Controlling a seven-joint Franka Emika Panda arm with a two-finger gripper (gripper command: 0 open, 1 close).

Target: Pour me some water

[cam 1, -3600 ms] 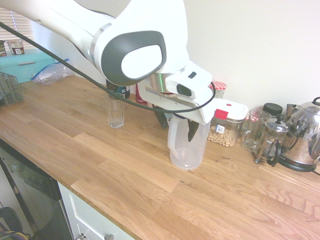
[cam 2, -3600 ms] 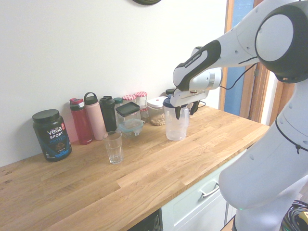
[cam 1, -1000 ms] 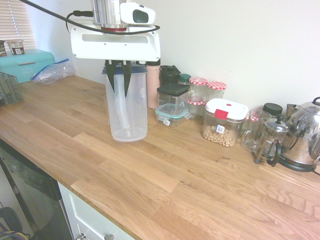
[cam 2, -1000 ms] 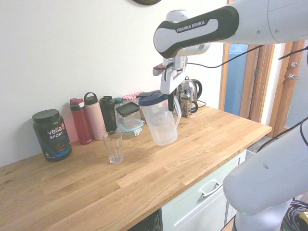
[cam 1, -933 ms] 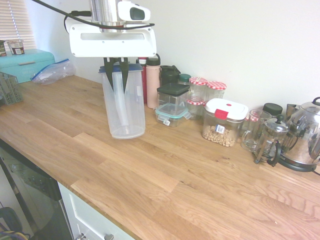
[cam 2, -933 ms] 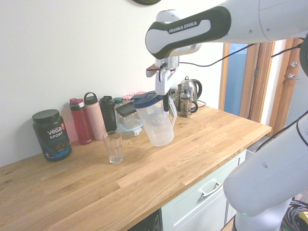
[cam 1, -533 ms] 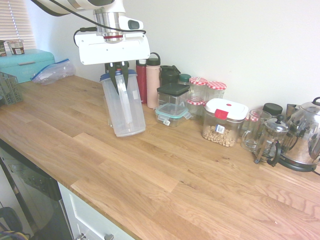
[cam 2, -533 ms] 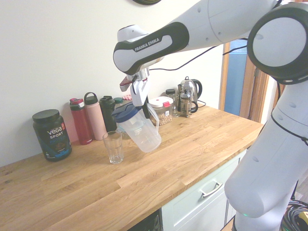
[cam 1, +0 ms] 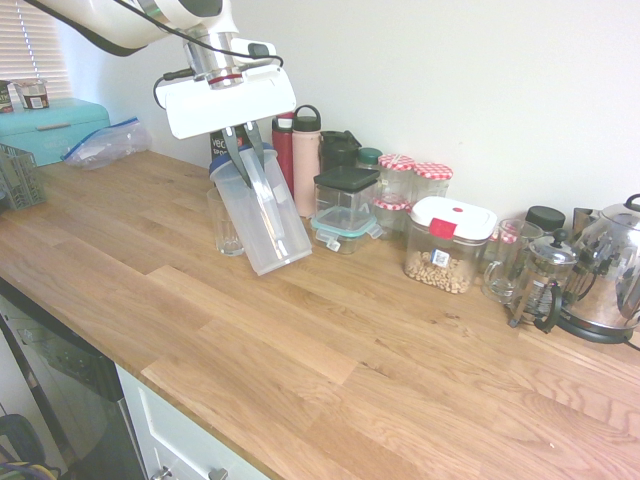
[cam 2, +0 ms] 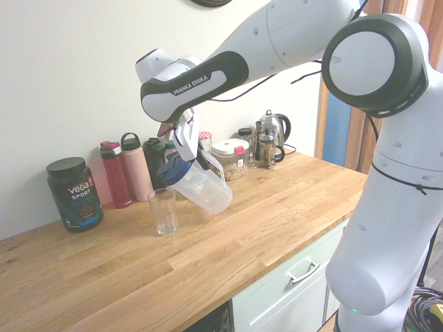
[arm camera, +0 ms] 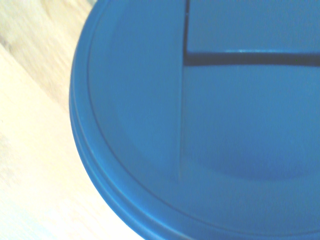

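1. Water cannot be made out inside the clear jug (cam 1: 265, 215), which hangs tilted from the gripper (cam 1: 243, 142).
2. Gripper is clamped shut on the jug's handle, just above its blue lid (arm camera: 200, 125).
3. Below the gripper, the lid end leans over an upright drinking glass (cam 2: 163, 211) on the table (cam 1: 330, 350).
4. Bottles (cam 1: 305, 160) stand behind the gripper, against the wall.

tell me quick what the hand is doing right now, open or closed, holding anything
hand: closed on the handle of the clear pitcher, held tilted with its blue lid toward the drinking glass.
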